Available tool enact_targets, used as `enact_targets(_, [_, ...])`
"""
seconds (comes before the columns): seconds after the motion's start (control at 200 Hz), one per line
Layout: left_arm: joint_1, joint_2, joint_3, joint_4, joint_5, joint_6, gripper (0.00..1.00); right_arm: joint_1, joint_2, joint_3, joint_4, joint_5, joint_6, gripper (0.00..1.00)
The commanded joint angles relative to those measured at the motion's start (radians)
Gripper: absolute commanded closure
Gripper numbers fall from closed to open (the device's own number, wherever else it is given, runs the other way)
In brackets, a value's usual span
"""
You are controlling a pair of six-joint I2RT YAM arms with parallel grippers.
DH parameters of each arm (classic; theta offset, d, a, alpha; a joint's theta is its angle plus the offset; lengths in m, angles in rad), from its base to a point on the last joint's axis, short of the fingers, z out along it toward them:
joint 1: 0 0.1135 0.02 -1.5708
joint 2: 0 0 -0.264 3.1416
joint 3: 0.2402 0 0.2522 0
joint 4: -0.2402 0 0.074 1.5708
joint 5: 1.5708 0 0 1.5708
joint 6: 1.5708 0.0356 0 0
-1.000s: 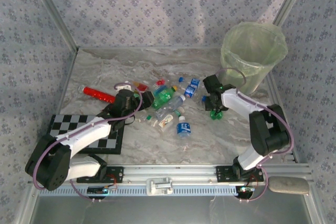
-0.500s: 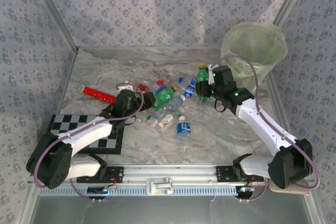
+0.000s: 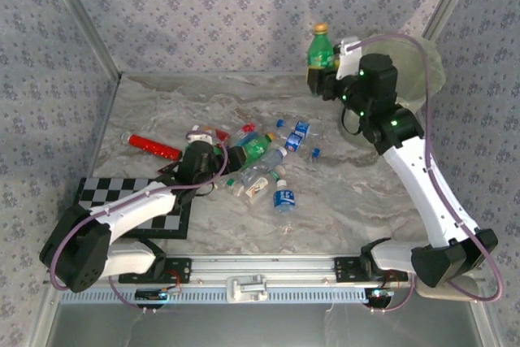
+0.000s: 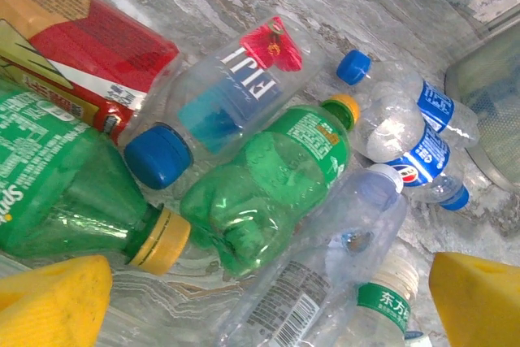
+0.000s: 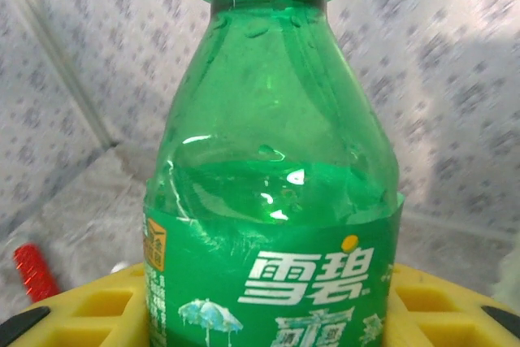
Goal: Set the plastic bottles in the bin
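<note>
My right gripper (image 3: 323,79) is raised high at the back right, shut on a green bottle (image 3: 320,48) with a yellow cap, held upright just left of the bin (image 3: 432,71). In the right wrist view the green bottle (image 5: 272,201) stands between the yellow fingers (image 5: 89,306). The bin is translucent with a pale green bag, partly hidden behind that arm. My left gripper (image 3: 213,160) hangs open over the bottle pile (image 3: 258,160) mid-table. Between its fingertips (image 4: 49,298) lie a crushed green bottle (image 4: 268,184) and a clear bottle (image 4: 325,274), with a Fiji bottle (image 4: 219,103) beyond.
A black-and-white checkerboard (image 3: 130,201) lies under the left arm at the front left. A red tube (image 3: 153,145) lies left of the pile, and a red carton (image 4: 81,46) sits among the bottles. Patterned walls and metal rails enclose the table.
My right arm has lifted the green bottle off the table, up and back beside the bin's rim. The left gripper crept slightly toward the pile, still open.
</note>
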Motion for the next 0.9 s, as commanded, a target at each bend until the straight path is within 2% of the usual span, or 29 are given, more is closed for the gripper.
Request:
enact_targets(0.0, [-0.015, -0.02, 0.044, -0.012, -0.006, 0.035, 0.0, -0.057, 0.037, 0.079, -0.021, 0.084, -0.025, 0.53])
enact_targets(0.13, [-0.033, -0.012, 0.065, -0.038, -0.011, 0.064, 0.0, -0.14, 0.089, 0.152, -0.043, 0.169, -0.051, 0.53])
enact_targets(0.41, [-0.068, 0.031, 0.111, -0.07, -0.013, 0.107, 0.0, -0.319, 0.247, 0.231, -0.104, 0.206, -0.024, 0.54])
enact_targets(0.65, [-0.1, 0.082, 0.164, -0.13, -0.016, 0.123, 0.0, -0.397, 0.411, 0.307, -0.247, 0.133, 0.027, 0.53])
enact_targets(0.895, [-0.128, 0.125, 0.207, -0.149, -0.018, 0.171, 0.0, -0.42, 0.52, 0.355, -0.364, 0.074, 0.062, 0.5])
